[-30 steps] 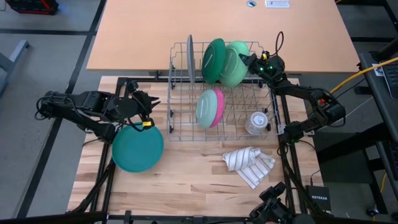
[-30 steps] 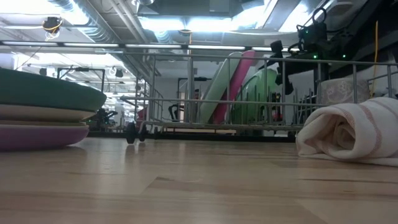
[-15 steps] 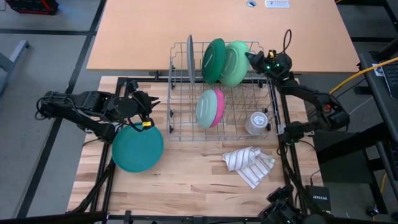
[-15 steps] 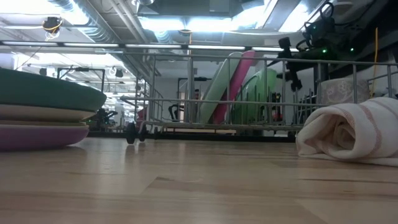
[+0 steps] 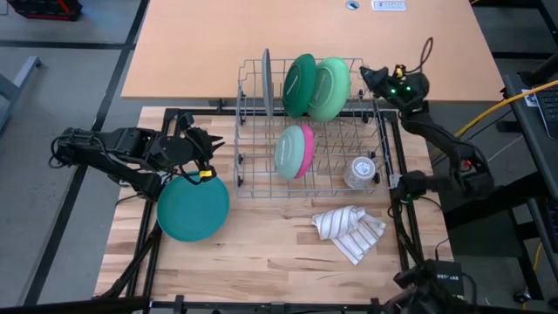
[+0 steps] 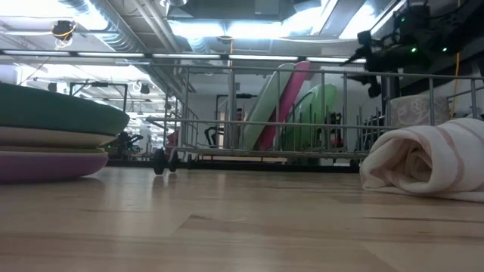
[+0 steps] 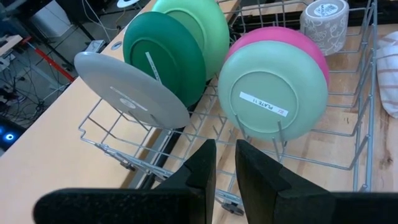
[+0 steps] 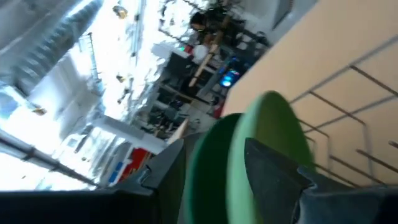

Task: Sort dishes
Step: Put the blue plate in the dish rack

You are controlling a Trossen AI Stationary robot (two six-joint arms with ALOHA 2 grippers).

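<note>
In the wire dish rack, a grey plate, a dark green plate and a light green plate stand on edge in the far row. A light green plate and a pink plate lean between the wires of the near row. A teal plate tops a stack on the table at the left. My right gripper hovers open just past the rack's far right corner, clear of the light green plate. My left gripper waits left of the rack, its fingers a narrow gap apart, holding nothing.
A patterned white cup stands in the rack's near right corner. A striped white cloth lies crumpled on the table in front of the rack. The stack shows a pale plate and a purple one under the teal plate.
My right gripper has drawn back from the light green plate, going up and toward the table's right and far edges, still open. The plate stays on edge in the rack. My left arm has kept still.
</note>
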